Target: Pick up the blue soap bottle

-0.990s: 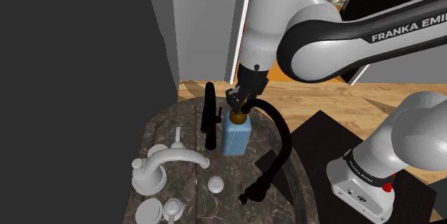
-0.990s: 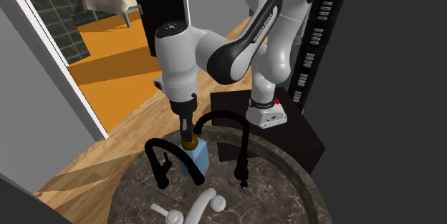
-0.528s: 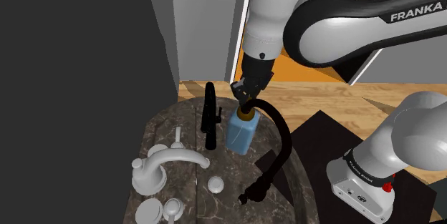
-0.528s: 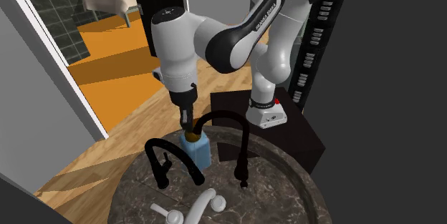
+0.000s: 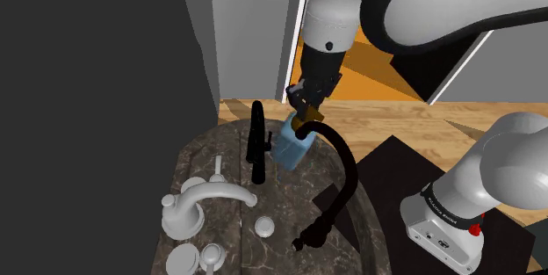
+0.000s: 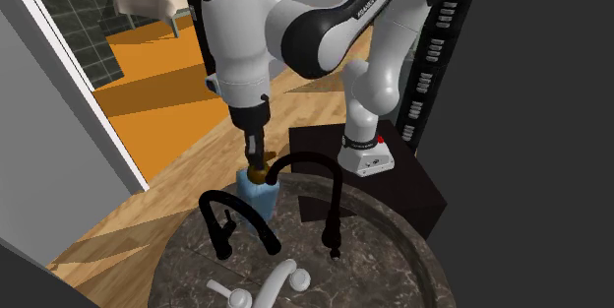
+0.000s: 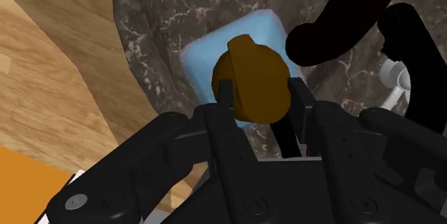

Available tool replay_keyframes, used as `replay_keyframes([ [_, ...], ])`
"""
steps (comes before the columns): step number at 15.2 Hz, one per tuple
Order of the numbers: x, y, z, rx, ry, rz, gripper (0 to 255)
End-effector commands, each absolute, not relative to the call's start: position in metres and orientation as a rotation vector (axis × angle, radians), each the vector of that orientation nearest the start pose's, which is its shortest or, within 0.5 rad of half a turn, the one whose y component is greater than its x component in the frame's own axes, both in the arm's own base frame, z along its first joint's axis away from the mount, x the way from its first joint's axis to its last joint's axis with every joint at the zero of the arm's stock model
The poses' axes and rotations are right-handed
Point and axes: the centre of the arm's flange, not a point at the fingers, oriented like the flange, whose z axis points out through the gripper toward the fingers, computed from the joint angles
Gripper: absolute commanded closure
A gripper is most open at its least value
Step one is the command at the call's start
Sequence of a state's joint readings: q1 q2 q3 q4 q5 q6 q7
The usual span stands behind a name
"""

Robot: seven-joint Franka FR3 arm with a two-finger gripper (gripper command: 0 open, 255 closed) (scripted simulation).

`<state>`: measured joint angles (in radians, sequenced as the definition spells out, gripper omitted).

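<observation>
Your arm has gone up since a moment ago, and the blue soap bottle [image 5: 288,146] has gone up with it. It was standing on the table; now it hangs above it, I think just clear.

Look close first. The end effector [image 7: 258,95] is clamped on the bottle's brown cap [image 7: 254,72]. One black finger [image 7: 225,95] is pressed on each side of it. The cap is the top part and it is narrow, so it is the easy spot to pinch from above. The blue body shows under the cap.

You hold the bottle only by its top, and I think that is why it hangs tilted in the shoulder view, with its bottom swung toward that view's left.

Next come the taps. A tall black tap [image 5: 347,168] bends over just beside the cap, and a smaller black tap [image 5: 256,141] stands on the bottle's other side. The bottle is between them, so going straight up looks like the safe way out. A swing sideways could bump one.

A white tap [image 5: 198,203] sits lower on the dark stone table [image 5: 281,242], well apart from the bottle.

Past the table is the wooden floor [image 5: 395,115]. Far off, in the second exterior view, a bed [image 6: 148,1] stands in another room.
</observation>
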<state>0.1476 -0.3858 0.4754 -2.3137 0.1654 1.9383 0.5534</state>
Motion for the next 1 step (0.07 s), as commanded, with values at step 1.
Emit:
replay_keyframes([
  [1, 0.3458, 0.2771, 0.4770, -3.170, 0.039, 0.014, 255],
])
